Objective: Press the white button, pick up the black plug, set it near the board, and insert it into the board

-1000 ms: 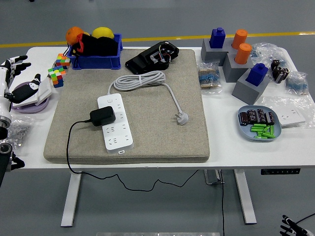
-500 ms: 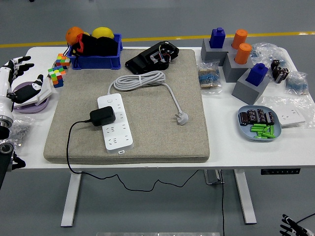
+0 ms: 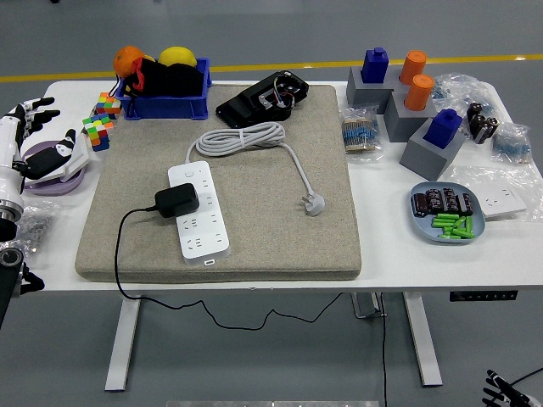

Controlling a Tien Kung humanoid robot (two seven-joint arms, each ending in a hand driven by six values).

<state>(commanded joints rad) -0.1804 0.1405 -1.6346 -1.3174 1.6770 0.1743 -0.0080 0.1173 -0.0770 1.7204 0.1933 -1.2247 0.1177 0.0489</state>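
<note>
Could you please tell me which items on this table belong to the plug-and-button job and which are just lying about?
Job: black plug, power strip with its white button, left hand.
Lying about: blue bin, puzzle cubes, battery dish, grey blocks.

Beige felt-like mat (image 3: 254, 182) is showing a rough, matt, fibrous weave. White plastic power strip (image 3: 198, 210) is looking smooth and slightly glossy. Black plastic plug adapter (image 3: 176, 200) is reading matt. White table (image 3: 407, 254) is appearing smooth and matt.

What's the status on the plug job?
Left hand open at table's left edge, right hand in view at bottom right. Black plug seated in white power strip. Path clear.
</note>
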